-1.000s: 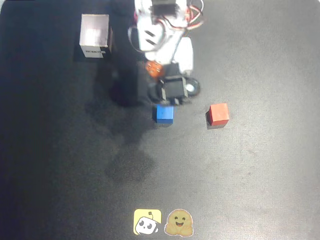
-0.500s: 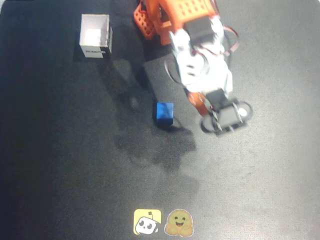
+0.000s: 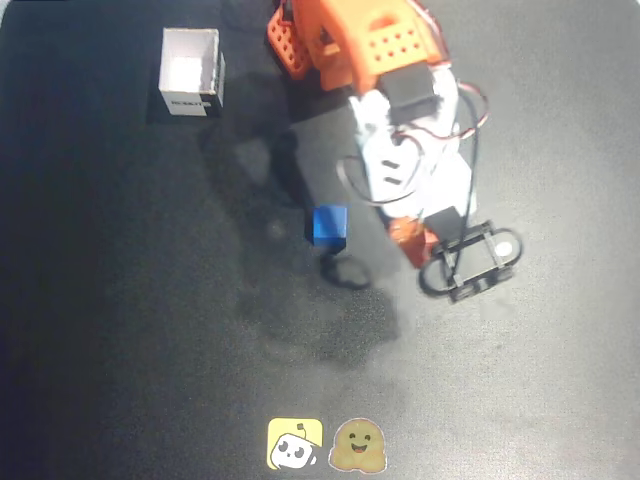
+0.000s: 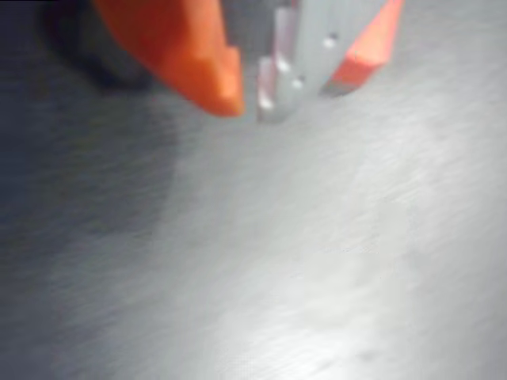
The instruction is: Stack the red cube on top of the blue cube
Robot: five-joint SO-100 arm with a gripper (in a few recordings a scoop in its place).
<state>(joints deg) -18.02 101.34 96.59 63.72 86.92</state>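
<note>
Sitting alone on the black tabletop point(image 3: 120, 330), the small matte blue cube point(image 3: 328, 225) is waiting just left of the orange-and-white arm in the overhead view. Off to its lower right, the two-finger gripper point(image 4: 289, 87) is hanging over bare table, orange tips closed together and gripping nothing visible.

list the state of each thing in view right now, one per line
blue cube: resting flat on the black mat, nothing stacked on it, apart from the gripper
white box: upright on the mat, open at the top, inside looks empty
gripper: closed in the wrist view, nothing between the orange fingers, which hang over bare mat
arm: reaching out over the mat to the right of the blue cube in the overhead view
</note>
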